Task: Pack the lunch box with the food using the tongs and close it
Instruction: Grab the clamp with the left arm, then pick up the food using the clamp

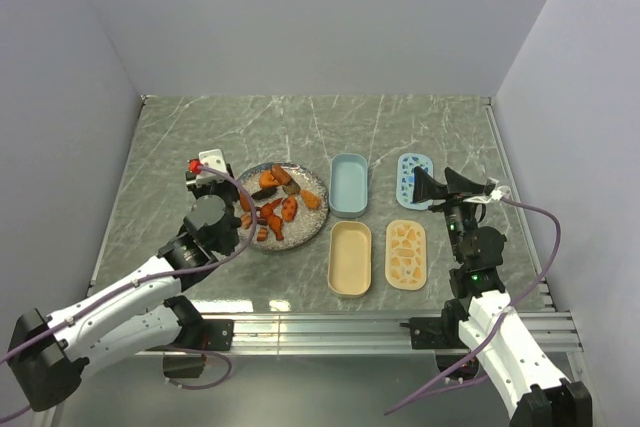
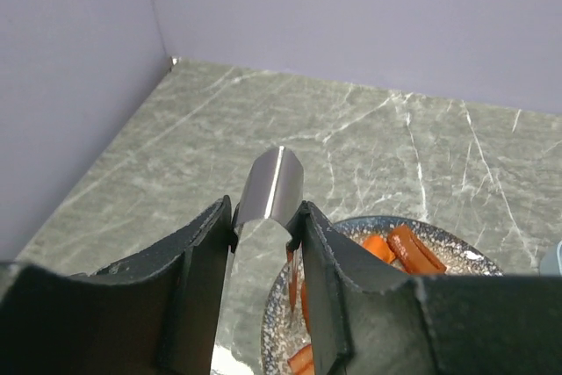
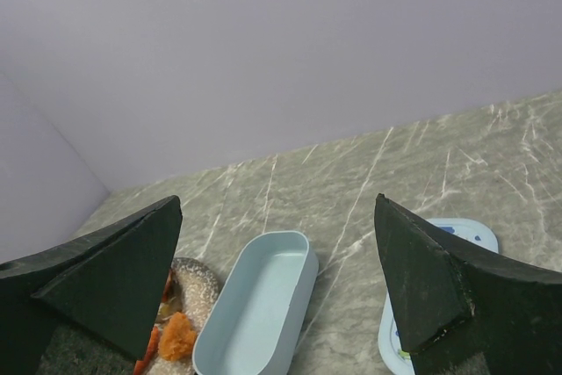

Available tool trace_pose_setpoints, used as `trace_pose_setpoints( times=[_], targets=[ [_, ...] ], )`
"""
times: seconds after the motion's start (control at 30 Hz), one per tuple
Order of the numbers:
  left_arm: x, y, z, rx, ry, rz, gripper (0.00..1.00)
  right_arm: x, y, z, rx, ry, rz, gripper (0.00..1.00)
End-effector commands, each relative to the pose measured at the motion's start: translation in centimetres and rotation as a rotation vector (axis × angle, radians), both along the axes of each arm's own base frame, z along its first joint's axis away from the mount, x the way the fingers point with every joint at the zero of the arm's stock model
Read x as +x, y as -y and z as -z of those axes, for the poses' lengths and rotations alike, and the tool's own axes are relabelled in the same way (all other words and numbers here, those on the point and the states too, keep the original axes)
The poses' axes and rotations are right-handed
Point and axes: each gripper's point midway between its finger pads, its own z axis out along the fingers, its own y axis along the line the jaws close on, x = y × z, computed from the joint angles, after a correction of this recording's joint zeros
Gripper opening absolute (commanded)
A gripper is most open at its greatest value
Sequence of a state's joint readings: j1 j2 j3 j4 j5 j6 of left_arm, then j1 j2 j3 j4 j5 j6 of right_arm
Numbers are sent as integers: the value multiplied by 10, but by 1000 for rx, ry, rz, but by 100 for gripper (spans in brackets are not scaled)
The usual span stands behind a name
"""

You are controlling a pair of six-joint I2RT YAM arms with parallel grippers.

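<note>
**A:** In what state is the left gripper (image 2: 263,213)?

**B:** Its two black fingers press from both sides on the silvery metal tongs (image 2: 274,175), close under the bent end. It pinches them. The legs of the tongs run down behind the fingers, so I cannot see their tips.

**A:** And where is the food?

**B:** The small orange, reddish and dark brown food chunks (image 1: 288,209) lie on the round speckled plate (image 1: 306,234), just to the right of this gripper.

**A:** Which arm is nearer to it?

**B:** The left one, clearly. The right gripper (image 1: 443,185) hangs with its jaws wide apart and holds nothing. It is well to the right, near the blue patterned oval lid (image 1: 413,180).

**A:** Where must the food go?

**B:** I judge, further to the right. The light blue oval tub (image 1: 348,185) stands just beside the right edge of the plate. The cream oval tub (image 1: 350,258) stands on its near side, with the cream patterned oval lid (image 1: 406,254) at its right. Both tubs look empty. Their long axis runs from near to far, so the carry is short and goes sideways.
</note>
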State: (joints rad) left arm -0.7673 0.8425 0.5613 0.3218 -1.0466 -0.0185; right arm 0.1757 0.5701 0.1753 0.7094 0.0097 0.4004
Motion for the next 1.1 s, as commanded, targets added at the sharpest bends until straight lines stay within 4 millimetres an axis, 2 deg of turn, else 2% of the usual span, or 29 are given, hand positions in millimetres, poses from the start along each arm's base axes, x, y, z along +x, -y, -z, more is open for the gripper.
trace_pose_setpoints(
  times=[0.0, 0.27, 0.37, 0.4, 0.47, 0.5, 0.6, 0.73, 0.83, 0.93, 1.03, 1.07],
  targets=[
    [-6, 0, -42, -39, 101, -32, 42, 0, -4, -4, 2, 15, -17, 96],
    [-1, 20, -53, -10, 139, 39, 41, 2, -5, -4, 1, 15, -16, 96],
    [2, 36, -59, 3, 190, 114, 41, 1, -5, -3, 3, 20, -20, 96],
    [3, 47, -62, 16, 213, 176, 41, 1, -5, -3, 4, 21, -18, 96],
    [2, 54, -69, 21, 262, 226, 41, 1, -5, -4, 4, 23, -20, 96],
    [1, 67, -74, 42, 290, 304, 42, 1, -5, -3, 3, 21, -20, 96],
    [-4, 89, -83, 76, 342, 438, 44, 2, -7, -3, 1, 18, -24, 96],
    [-12, 111, -87, 106, 372, 577, 46, 4, -7, -3, -4, 15, -21, 96],
    [-17, 121, -84, 138, 382, 651, 47, 5, -7, -2, -4, 11, -23, 96],
    [-17, 122, -79, 154, 393, 686, 47, 6, -7, -1, -5, 10, -23, 96],
    [-11, 122, -74, 154, 413, 744, 47, 5, -8, -1, -4, 12, -24, 96],
    [-4, 119, -70, 166, 407, 757, 47, 5, -7, -2, -4, 15, -23, 96]
  ],
)
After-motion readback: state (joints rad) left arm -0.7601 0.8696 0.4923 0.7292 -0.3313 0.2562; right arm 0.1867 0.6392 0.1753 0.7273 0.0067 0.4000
